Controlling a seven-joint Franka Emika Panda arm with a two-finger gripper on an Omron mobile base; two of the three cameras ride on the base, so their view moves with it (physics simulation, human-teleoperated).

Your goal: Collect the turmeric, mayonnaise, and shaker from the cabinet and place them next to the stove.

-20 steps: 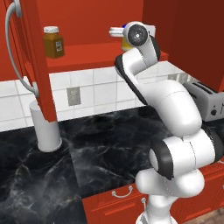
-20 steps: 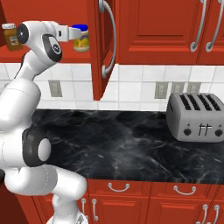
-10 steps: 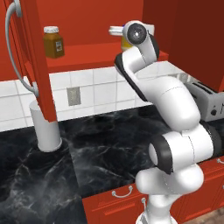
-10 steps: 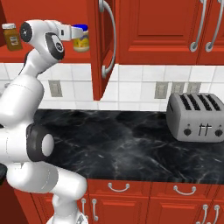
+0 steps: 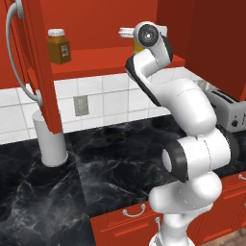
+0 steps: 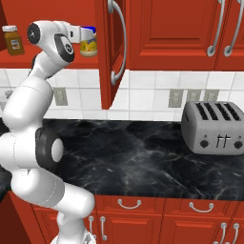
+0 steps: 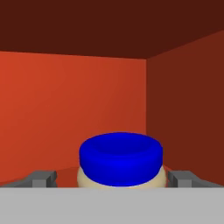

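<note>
The gripper (image 7: 112, 179) reaches into the open cabinet (image 5: 96, 62) at shelf height, its two fingertips (image 7: 41, 178) spread apart on either side of the mayonnaise (image 7: 120, 159). In the hand view the jar's blue lid sits between them but nearer the right one, with clear space only on the left, so the fingers are not yet pressing on it. The approach looks level and head-on, probably so the jar can be pinched across its body below the lid and lifted off without tipping. The right base view shows the mayonnaise (image 6: 88, 44) standing upright on the red shelf, close to the door edge, with the hand just in front of it.

The turmeric (image 5: 58, 46) stands upright at the other end of the same shelf, well apart from the arm, so it is unlikely to be knocked during this grasp. The shaker cannot be made out in these views.

Below the cabinet, a black marbled bench (image 5: 105, 163) runs along a white tiled wall with outlets. A white paper-towel roll (image 5: 49, 141) stands on it under the open door (image 5: 36, 62), and a steel toaster (image 6: 213, 126) sits far to the right. Red drawers (image 6: 157, 217) with silver handles line the front beneath.
</note>
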